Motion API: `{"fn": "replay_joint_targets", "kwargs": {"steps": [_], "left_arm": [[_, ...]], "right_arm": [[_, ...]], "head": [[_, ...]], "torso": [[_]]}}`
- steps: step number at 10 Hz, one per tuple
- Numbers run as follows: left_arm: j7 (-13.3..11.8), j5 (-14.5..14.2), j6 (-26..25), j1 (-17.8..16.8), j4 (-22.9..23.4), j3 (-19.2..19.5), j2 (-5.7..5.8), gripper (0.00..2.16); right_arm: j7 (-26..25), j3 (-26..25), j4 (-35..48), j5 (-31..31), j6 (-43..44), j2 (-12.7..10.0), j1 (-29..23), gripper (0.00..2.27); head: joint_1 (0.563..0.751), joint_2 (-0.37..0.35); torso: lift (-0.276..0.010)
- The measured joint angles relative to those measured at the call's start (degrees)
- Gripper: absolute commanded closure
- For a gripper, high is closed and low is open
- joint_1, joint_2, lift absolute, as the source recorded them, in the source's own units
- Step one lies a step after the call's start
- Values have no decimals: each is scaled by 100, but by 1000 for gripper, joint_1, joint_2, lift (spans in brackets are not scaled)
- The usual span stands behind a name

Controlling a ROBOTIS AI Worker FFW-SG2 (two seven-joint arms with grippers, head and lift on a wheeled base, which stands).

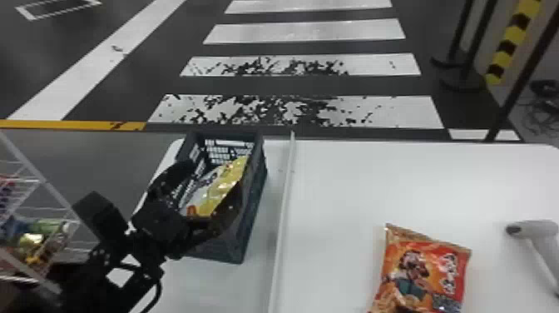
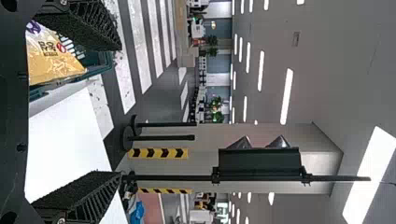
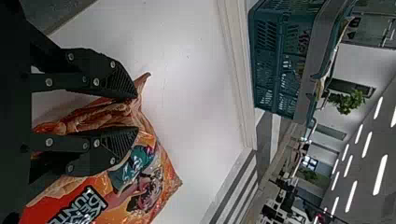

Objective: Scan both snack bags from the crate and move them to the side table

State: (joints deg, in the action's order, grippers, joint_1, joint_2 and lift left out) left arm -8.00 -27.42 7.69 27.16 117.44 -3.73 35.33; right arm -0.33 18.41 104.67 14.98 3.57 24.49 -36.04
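Note:
My left gripper [image 1: 214, 179] is over the dark crate [image 1: 253, 208], its fingers spread above a yellow-and-white snack bag [image 1: 224, 183] lying inside. In the left wrist view that gripper [image 2: 117, 109] is wide open, and the yellow bag [image 2: 53, 58] shows near one finger. An orange-red snack bag [image 1: 424, 270] is at the lower right of the head view, right of the divider. In the right wrist view my right gripper [image 3: 136, 113] is shut on the orange bag [image 3: 154, 186], its film bunched between the fingers. A grey-white scanner [image 1: 540, 237] is at the right edge.
A raised white divider [image 1: 283, 208] runs along the white table [image 1: 345, 187], between the crate and the orange bag. A wire rack [image 1: 37, 183] with packaged goods stands at the left. Black posts [image 1: 478, 41] stand beyond the table at the far right.

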Motion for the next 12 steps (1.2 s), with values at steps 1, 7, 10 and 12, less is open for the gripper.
{"fn": "replay_joint_targets", "kwargs": {"steps": [1,7,10,12], "left_arm": [[-1,0,1,23,15,11,0,36],[-9,0,8,71,33,30,-1,36],[-18,0,19,79,0,30,-7,36],[-33,0,26,79,-18,30,-26,36]], "right_arm": [[-267,63,-7,99,190,29,-6,2246],[-11,-208,818,-235,74,129,-436,2246],[1003,-861,2380,-464,-2001,205,-883,2246],[1212,-990,3021,-487,-2834,215,-944,2246]], "head": [[695,129],[695,138],[695,101],[695,86]], "torso": [[-95],[-95],[-95],[-95]]}}
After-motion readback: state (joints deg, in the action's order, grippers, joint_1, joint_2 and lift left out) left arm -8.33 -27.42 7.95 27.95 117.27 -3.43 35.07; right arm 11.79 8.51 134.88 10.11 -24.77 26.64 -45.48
